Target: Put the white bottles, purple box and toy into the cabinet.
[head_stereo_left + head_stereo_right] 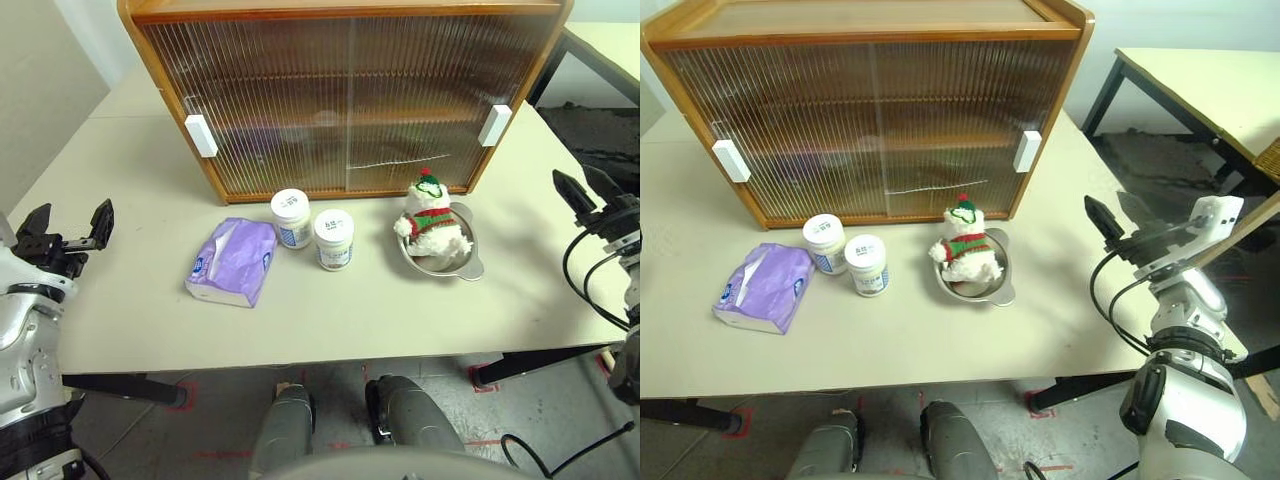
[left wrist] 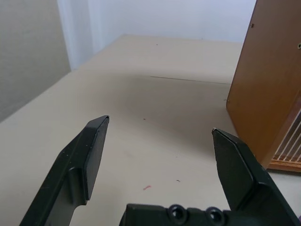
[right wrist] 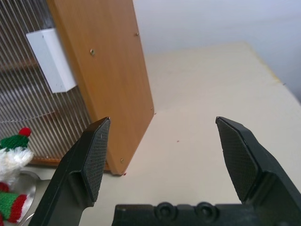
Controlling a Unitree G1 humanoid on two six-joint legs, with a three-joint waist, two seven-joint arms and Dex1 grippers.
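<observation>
While both doors of the cabinet (image 1: 340, 95) stay shut, I'd slide one aside first, left gripper (image 1: 70, 228) and right gripper (image 1: 1125, 222) being open and empty.

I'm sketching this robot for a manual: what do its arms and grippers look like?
Both arms have glossy silver-grey shells with black joints. The left gripper and right gripper each carry two flat black fingers tapering to angled tips, with finely textured inner pads. Black cables loop beside the right wrist.
</observation>
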